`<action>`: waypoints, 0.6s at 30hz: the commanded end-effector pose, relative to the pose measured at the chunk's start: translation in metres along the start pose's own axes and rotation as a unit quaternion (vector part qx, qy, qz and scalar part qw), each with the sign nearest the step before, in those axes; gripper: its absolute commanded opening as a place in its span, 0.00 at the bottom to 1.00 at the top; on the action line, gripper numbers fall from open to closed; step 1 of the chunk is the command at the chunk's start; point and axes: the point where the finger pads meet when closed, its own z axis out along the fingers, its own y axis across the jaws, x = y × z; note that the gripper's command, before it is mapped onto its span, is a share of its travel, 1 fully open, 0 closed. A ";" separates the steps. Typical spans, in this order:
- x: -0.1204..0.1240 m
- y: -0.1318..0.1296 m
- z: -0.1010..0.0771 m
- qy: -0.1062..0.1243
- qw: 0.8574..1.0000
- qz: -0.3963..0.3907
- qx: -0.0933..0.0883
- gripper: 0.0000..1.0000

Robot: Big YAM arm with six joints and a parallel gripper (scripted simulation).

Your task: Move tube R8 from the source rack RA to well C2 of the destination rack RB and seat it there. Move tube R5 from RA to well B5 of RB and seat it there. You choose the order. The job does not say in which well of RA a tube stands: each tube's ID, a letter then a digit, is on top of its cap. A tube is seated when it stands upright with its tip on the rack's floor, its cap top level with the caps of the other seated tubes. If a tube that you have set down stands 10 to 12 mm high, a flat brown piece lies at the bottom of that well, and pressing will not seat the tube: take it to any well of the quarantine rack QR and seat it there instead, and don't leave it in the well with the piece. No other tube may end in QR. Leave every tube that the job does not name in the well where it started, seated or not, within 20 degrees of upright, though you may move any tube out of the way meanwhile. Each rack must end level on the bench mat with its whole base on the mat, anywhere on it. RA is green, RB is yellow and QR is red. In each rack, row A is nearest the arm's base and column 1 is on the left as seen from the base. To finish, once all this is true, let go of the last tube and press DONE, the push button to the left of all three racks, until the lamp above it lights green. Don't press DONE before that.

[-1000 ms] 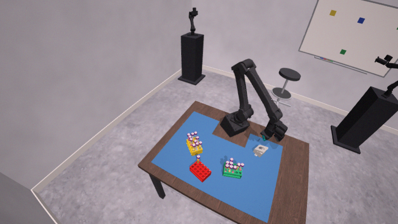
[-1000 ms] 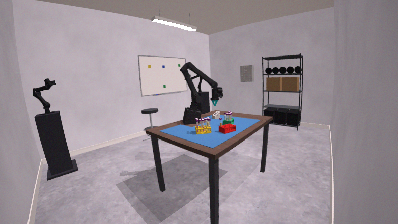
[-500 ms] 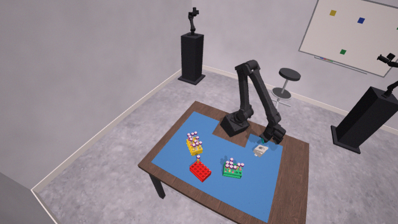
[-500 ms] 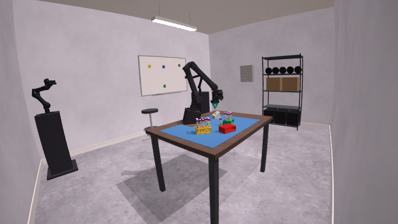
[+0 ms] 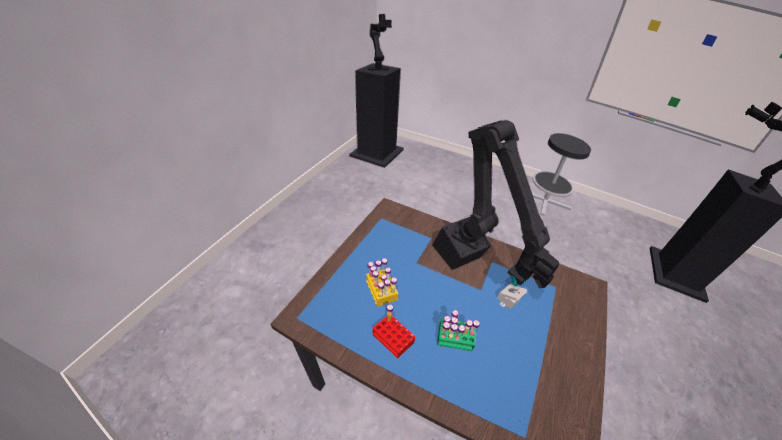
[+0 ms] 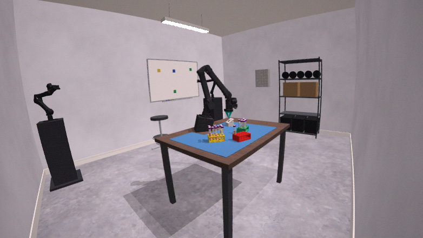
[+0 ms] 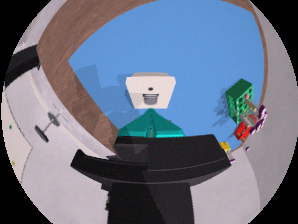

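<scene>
Closed, empty gripper [image 5: 514, 281] above the button box [image 5: 511, 296].

I see my fingers pinched together just over the white box near the table's [image 5: 579, 350] arm-side edge. The green rack [image 5: 457, 334], yellow rack [image 5: 381, 291] and red rack [image 5: 393, 336] stand mid-mat; cap labels are unreadable.

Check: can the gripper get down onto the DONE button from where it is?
Probably yes. The gripper, shut and empty, hangs just above the white DONE button box, nothing between them in the wrist view; the racks stand well off to the side.
</scene>
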 end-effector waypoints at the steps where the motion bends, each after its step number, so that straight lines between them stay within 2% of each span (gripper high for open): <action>1: -0.004 -0.002 0.008 -0.004 1.000 -0.002 -0.001 0.00; 3: -0.004 -0.002 0.008 -0.004 1.000 -0.002 -0.001 0.00; 4: -0.014 0.000 0.005 -0.013 1.000 -0.006 -0.002 0.00; 6: -0.004 -0.001 0.013 -0.004 1.000 -0.006 -0.002 0.00; 9: -0.003 -0.001 0.018 -0.004 1.000 -0.004 -0.001 0.00; 13: -0.017 -0.002 0.004 -0.020 1.000 -0.004 -0.001 0.00; 18: -0.022 -0.002 0.001 -0.025 1.000 -0.004 -0.001 0.00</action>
